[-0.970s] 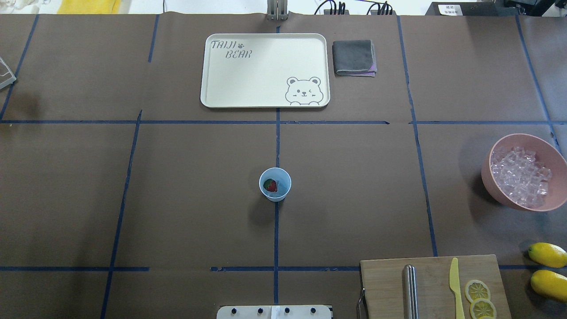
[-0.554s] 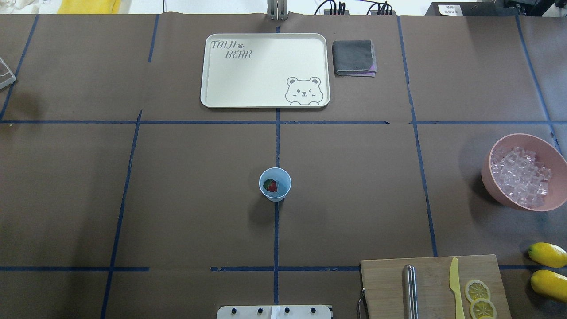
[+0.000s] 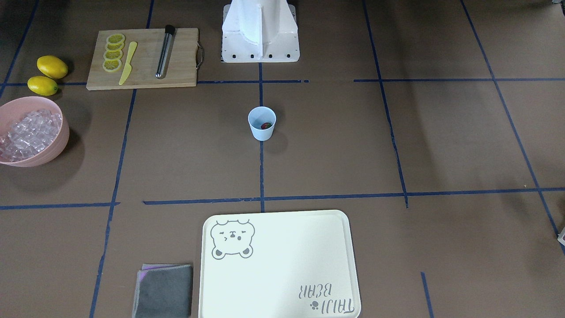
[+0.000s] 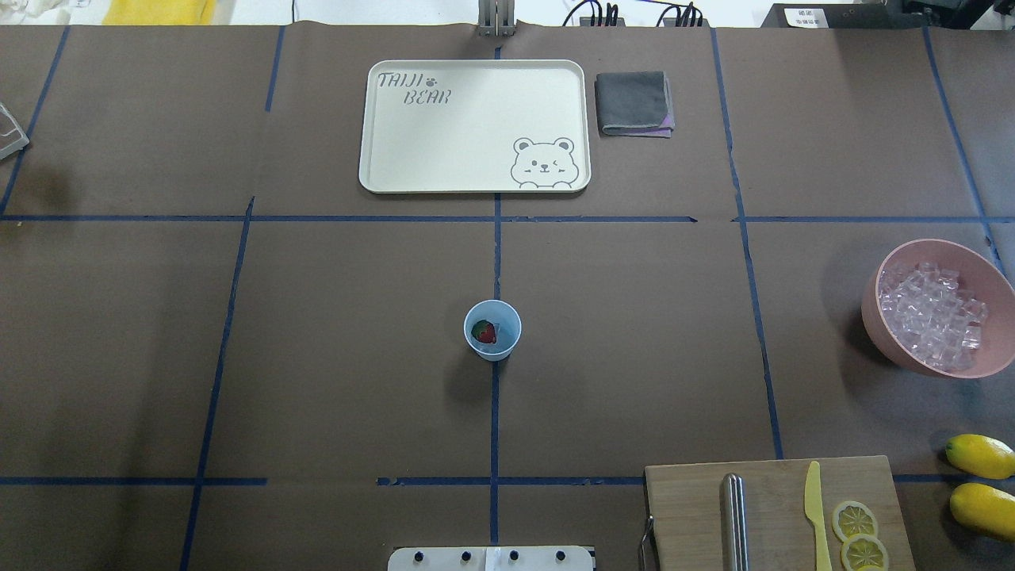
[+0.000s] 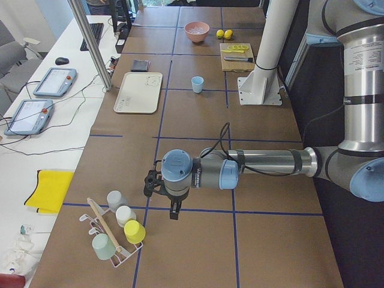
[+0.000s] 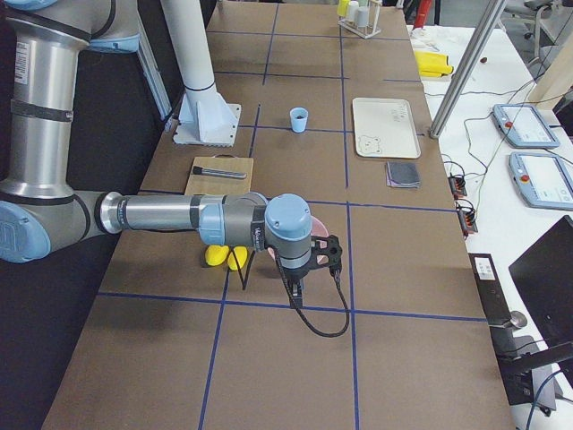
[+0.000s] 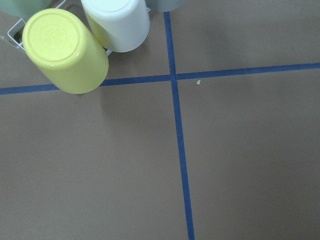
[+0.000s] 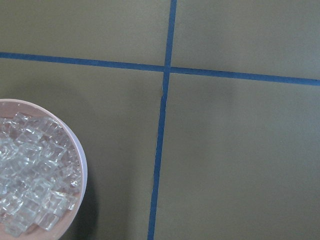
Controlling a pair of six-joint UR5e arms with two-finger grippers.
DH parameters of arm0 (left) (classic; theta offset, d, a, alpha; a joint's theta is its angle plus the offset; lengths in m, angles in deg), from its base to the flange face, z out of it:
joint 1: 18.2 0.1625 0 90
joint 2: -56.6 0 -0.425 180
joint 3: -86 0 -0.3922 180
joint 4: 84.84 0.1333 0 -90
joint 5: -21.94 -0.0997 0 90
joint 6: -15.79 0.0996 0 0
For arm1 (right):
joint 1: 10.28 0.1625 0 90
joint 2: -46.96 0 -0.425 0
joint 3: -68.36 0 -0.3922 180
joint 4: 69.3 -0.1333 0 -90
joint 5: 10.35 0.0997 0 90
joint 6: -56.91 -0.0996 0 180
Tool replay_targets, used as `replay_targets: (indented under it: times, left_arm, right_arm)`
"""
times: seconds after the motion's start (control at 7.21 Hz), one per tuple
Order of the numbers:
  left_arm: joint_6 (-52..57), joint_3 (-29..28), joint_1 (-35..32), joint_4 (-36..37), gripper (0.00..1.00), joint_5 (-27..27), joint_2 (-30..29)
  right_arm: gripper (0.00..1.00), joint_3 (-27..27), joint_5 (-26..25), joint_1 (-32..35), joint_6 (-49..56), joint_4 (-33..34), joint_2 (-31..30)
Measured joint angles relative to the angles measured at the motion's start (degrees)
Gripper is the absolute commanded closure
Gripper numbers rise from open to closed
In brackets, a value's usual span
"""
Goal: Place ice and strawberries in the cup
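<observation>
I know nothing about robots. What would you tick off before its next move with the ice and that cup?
1. Small dark red strawberry inside the pale blue plastic cup: ok.
2. Cup standing upright: ok.
3. Clear ice cubes waiting in the large pink bowl: ok.
4. Ice already in the cup: cannot tell.
5. Right gripper open, ready to grasp: cannot tell.

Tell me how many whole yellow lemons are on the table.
2. One whole yellow lemon lies beside the wooden cutting board; the other sits next to it, nearer the round pink plastic bowl. None seems hidden.
</observation>
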Motion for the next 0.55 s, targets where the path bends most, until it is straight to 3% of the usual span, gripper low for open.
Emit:
replay_targets:
  times: [0.55]
  left_arm:
    - [-0.3, -1.3, 0.2, -0.2, 0.00, -0.7, 2.5]
  right_arm:
    - [0.00, 0.0, 0.1, 0.0, 0.0, 0.0, 0.0]
